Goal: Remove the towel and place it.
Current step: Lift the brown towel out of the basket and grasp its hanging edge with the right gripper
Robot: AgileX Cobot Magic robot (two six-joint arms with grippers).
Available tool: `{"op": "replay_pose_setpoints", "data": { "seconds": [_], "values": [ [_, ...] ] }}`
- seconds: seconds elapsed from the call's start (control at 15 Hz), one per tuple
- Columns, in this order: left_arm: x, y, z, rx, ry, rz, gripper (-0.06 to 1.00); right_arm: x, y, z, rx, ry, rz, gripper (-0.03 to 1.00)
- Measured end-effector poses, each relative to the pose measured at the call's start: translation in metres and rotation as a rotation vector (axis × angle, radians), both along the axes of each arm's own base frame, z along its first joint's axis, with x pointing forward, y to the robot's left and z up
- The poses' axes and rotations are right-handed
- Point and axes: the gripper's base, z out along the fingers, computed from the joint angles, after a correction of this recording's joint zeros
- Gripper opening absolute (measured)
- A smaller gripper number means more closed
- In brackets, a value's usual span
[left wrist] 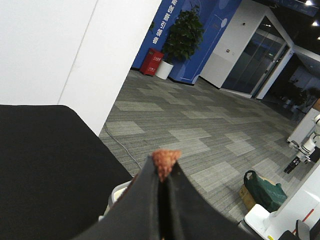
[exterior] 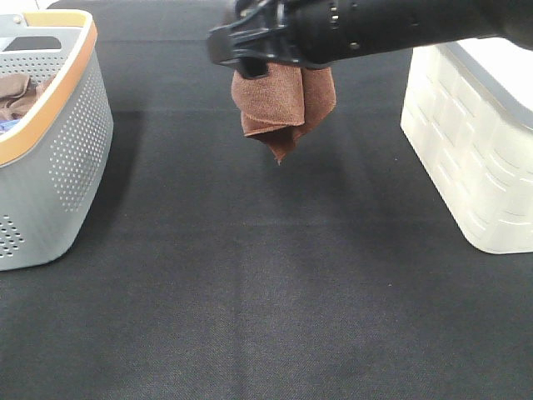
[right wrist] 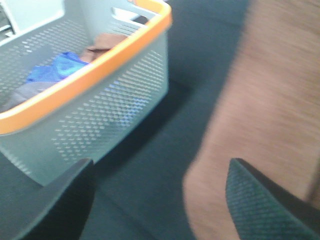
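The reddish-brown towel [exterior: 283, 104] hangs bunched in the air above the black table, under a black arm [exterior: 358, 29] that crosses the top of the exterior view. In the left wrist view my left gripper [left wrist: 161, 172] is shut, with a tip of the towel [left wrist: 165, 159] pinched between its fingertips. In the right wrist view my right gripper [right wrist: 160, 195] is open and empty. There the towel [right wrist: 270, 100] hangs blurred close by one finger [right wrist: 260, 195]. I see no white tag.
A grey basket with an orange rim [exterior: 67, 167] stands at the left and shows in the right wrist view [right wrist: 115, 110]. It holds another brown cloth [exterior: 17, 92] and a blue item [right wrist: 55, 67]. A white basket [exterior: 475, 158] stands at the right. The black table [exterior: 250, 292] lies between them.
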Motion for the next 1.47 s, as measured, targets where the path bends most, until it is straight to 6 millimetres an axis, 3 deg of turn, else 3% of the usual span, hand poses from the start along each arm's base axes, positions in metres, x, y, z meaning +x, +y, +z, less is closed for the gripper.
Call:
{"op": "replay_pose_setpoints", "data": {
  "seconds": [0.33,0.67,0.87,1.2,1.47],
  "values": [
    [0.0,0.0,0.0,0.0,0.0,-0.001,0.0,-0.026,0.033,0.008,-0.049,-0.22,0.135,0.7],
    [-0.001,-0.001,-0.001,0.005,0.005,-0.013,0.0,-0.001,0.049,-0.023,-0.069,-0.334,0.059,0.7],
    [-0.001,-0.001,-0.001,0.005,0.005,-0.014,0.0,0.007,0.055,-0.032,-0.039,-0.42,0.036,0.7],
    [-0.001,-0.001,-0.001,0.005,0.005,-0.014,0.0,0.015,0.06,-0.054,0.065,-0.281,-0.061,0.7],
    [-0.001,-0.001,-0.001,0.005,0.005,-0.014,0.0,0.019,0.053,-0.057,0.133,-0.171,-0.194,0.7]
  ]
}}
